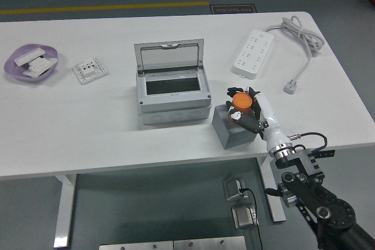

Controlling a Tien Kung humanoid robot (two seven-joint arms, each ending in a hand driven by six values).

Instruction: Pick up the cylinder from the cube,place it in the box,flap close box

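Right arm (pixel 304 180) enters from the lower right corner, nearest the camera, its hand (pixel 249 114) curled around the orange cylinder (pixel 241 102). White worktop (pixel 88 127) is the largest item, matte and bare along its near edge. Grey box (pixel 173 95) sits mid-worktop, lid (pixel 170 57) standing open. Grey cube (pixel 234 128) lies just beside the box, toward the near edge, with the cylinder on top or barely lifted; contact cannot be confirmed. Power strip (pixel 253 54) occupies the far right corner; wall socket plate (pixel 89 69) and purple dish (pixel 31 62) the far left.

Risks, as judged: a shallow grasp could drop the cylinder; dragging could shift the cube; the box rim could catch it.

Grey floor beyond carries a yellow line (pixel 105 9).
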